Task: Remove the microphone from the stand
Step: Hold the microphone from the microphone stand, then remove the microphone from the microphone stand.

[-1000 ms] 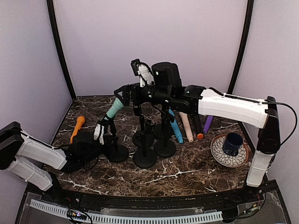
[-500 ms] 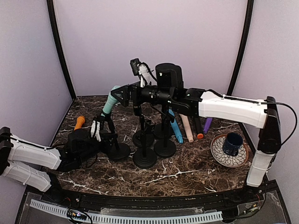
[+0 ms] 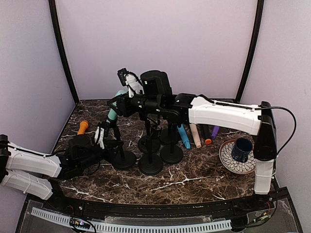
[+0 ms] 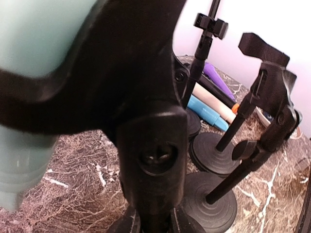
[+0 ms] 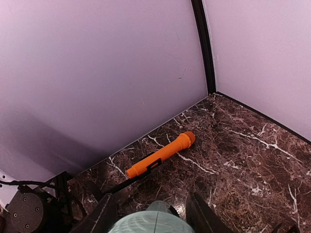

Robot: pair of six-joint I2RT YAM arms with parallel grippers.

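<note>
Left claw: the left gripper reaches in low from the tabletop's near-left corner and is closed on the post of the stand, just below its clip.
Stand: black, leftmost of the group, left of the tabletop's middle; its clip fills the left wrist view.
Other stands: four more black stands are clustered just right of it, around the middle.
Saucer and cup: a patterned saucer near the right edge carries a dark blue cup.
Microphone: the teal microphone sits tilted in the stand's clip, its upper end leaning toward the back edge.
Right claw: the right gripper reaches across from the right, a finger close on each side of the microphone's upper end. I cannot tell whether it pinches.
Loose microphones: blue, cream, an orange-tipped one and a purple one lie side by side behind the stands.
Orange microphone: the orange microphone lies alone near the back-left corner.
</note>
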